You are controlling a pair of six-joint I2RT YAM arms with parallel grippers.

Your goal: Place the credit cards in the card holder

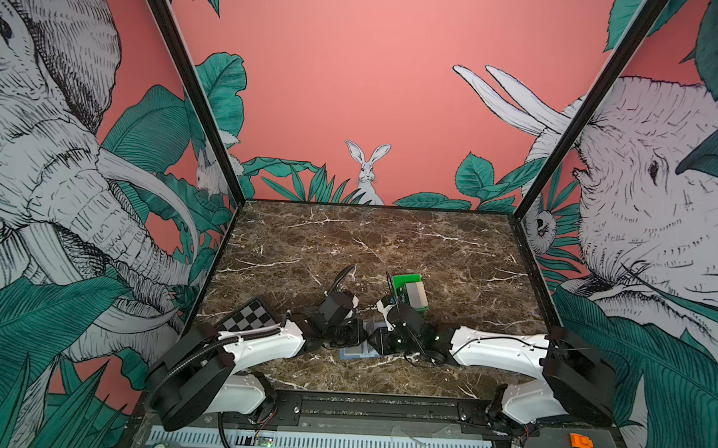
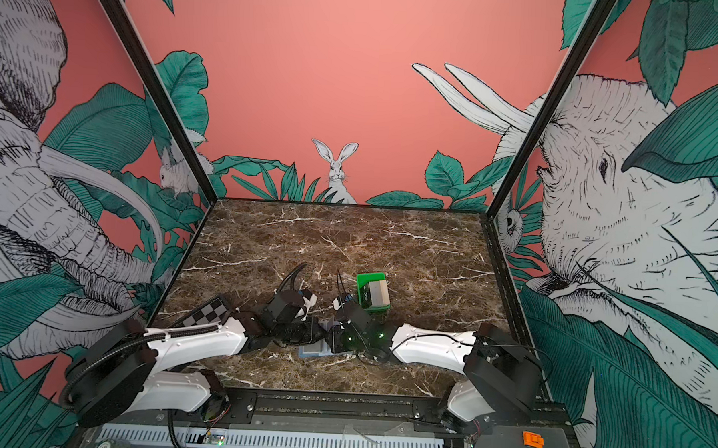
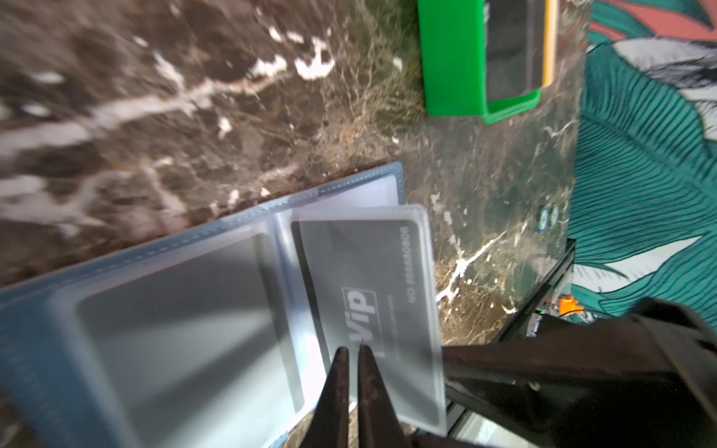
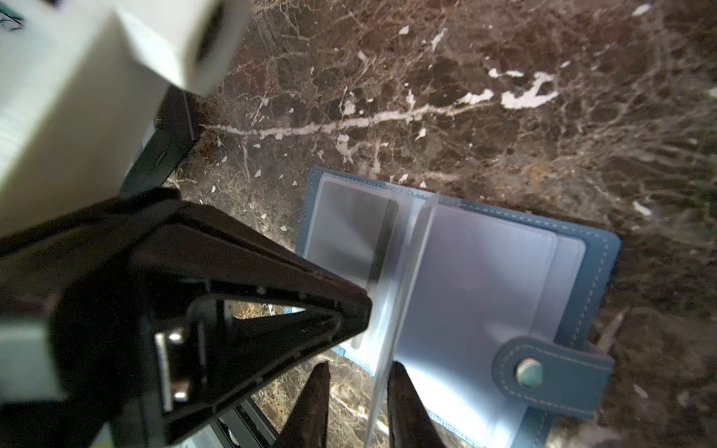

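Note:
The slate-blue card holder (image 1: 354,351) (image 2: 314,350) lies open on the marble near the front, between both wrists. One clear pocket leaf (image 4: 403,279) stands upright; a black VIP card (image 3: 368,279) sits inside it. A dark card (image 3: 186,318) fills the flat pocket beside it. My left gripper (image 3: 353,348) is shut, its tips against the leaf's face with nothing seen between them. My right gripper (image 4: 359,366) is open, the leaf's edge standing between its fingers, close to one of them. The snap tab (image 4: 551,372) lies beside that finger. More credit cards (image 1: 414,296) stand in the green tray (image 1: 405,279).
The green tray (image 3: 454,70) sits just behind the wrists, right of centre. A checkerboard plate (image 1: 251,314) lies at the left edge beside the left arm. The black front rail (image 1: 382,405) runs close in front of the holder. An orange part (image 1: 581,442) rests on the ledge outside.

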